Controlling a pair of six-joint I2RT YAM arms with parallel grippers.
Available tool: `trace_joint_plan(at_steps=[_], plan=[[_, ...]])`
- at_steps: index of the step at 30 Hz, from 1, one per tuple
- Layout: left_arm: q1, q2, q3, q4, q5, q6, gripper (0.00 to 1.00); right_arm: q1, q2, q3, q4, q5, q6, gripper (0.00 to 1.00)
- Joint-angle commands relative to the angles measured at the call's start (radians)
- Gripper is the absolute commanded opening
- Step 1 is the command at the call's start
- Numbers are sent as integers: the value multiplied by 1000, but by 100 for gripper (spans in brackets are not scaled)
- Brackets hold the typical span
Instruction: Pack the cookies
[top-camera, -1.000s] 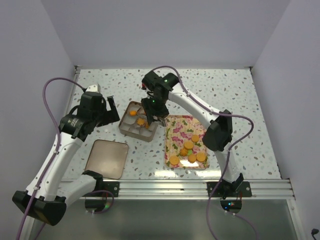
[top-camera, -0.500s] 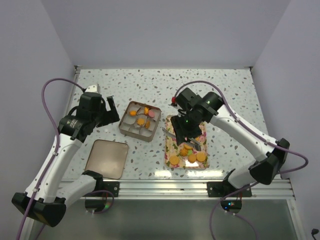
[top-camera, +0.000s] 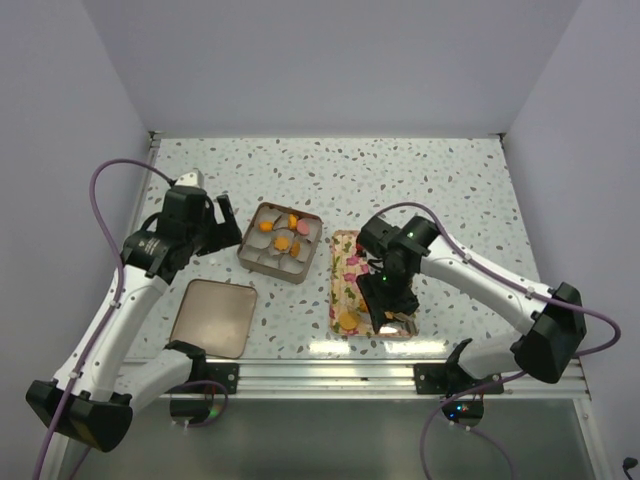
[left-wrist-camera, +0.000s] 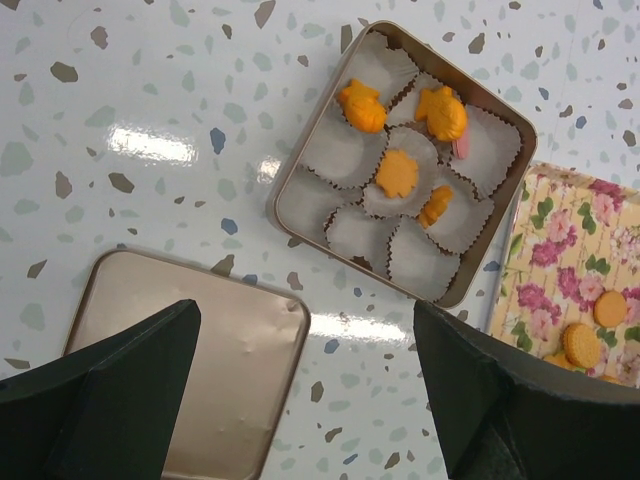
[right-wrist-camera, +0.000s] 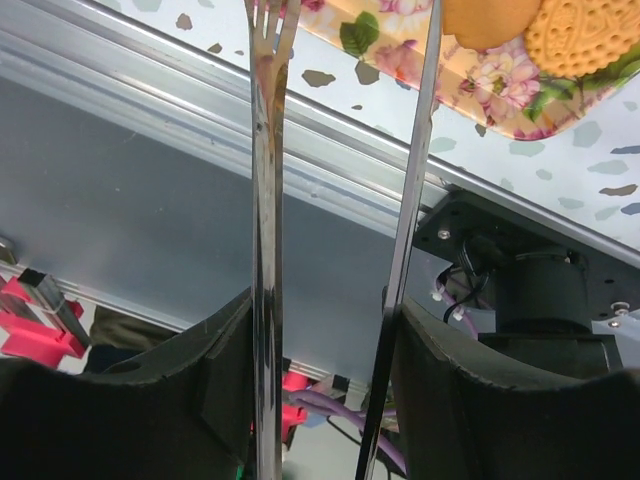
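Note:
Several orange cookies (left-wrist-camera: 397, 174) and a pink one (left-wrist-camera: 462, 147) lie in white paper cups in the square tin (top-camera: 252, 252). More round orange cookies (right-wrist-camera: 585, 35) lie on the flowered tray (top-camera: 349, 268) to its right; one shows at the tray's near left (top-camera: 347, 320). My right gripper (top-camera: 390, 305) is low over the tray's near end, holding metal tongs (right-wrist-camera: 265, 150). The tong tips are apart and reach the tray's near edge beside a cookie (right-wrist-camera: 485, 20). My left gripper (left-wrist-camera: 305, 340) is open and empty, above the table left of the tin.
The tin's lid (top-camera: 212, 317) lies flat at the near left, also in the left wrist view (left-wrist-camera: 180, 360). The aluminium rail (right-wrist-camera: 200, 80) runs along the table's near edge just below the tray, with the right arm's base (right-wrist-camera: 530, 280) on it.
My right gripper with the tongs has swung from over the tin to the tray, then down to the tray's near end. The left arm has hardly moved.

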Motion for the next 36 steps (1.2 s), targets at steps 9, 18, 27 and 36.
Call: trace_joint_plan(at_steps=[9, 18, 27, 36], plan=[[6, -55, -56, 30, 1, -28, 93, 91, 31, 27, 34, -44, 51, 53], [6, -77, -66, 14, -10, -25, 93, 145, 99, 45, 46, -30, 60, 53], [6, -86, -70, 1, -26, -12, 93, 157, 122, 38, 54, -25, 66, 49], [6, -97, -71, -1, -34, -9, 93, 159, 136, 118, 4, 27, 60, 39]])
